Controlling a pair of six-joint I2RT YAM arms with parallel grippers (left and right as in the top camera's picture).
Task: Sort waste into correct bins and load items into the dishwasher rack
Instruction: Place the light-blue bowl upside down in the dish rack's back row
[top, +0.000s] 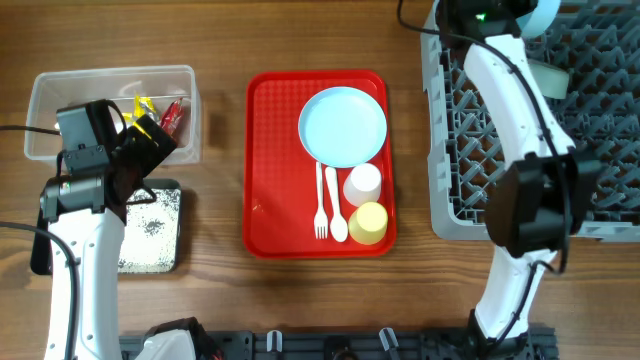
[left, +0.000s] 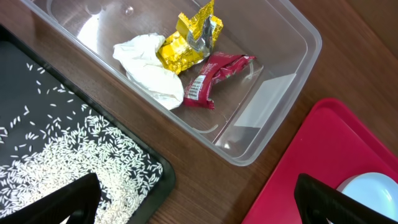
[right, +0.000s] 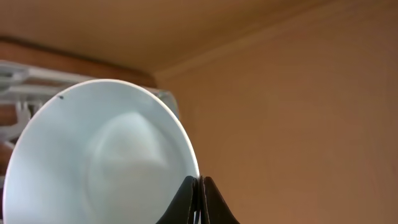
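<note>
As we look from overhead, our left gripper (top: 150, 138) hovers by the clear plastic rectangular tub (top: 45, 95) at the tabletop's far-left corner; the large grey pegged plastic rack (top: 600, 130) lines the right edge. Our left wrist shows jaws wide and empty above the tub's white crumpled tissue (left: 152, 71), crumpled yellow foil wrapper (left: 183, 46) and red-and-clear wrapper (left: 214, 74). Our right wrist shows the right gripper (right: 198, 199) clamped on a light blue bowl (right: 99, 162) at its rim.
</note>
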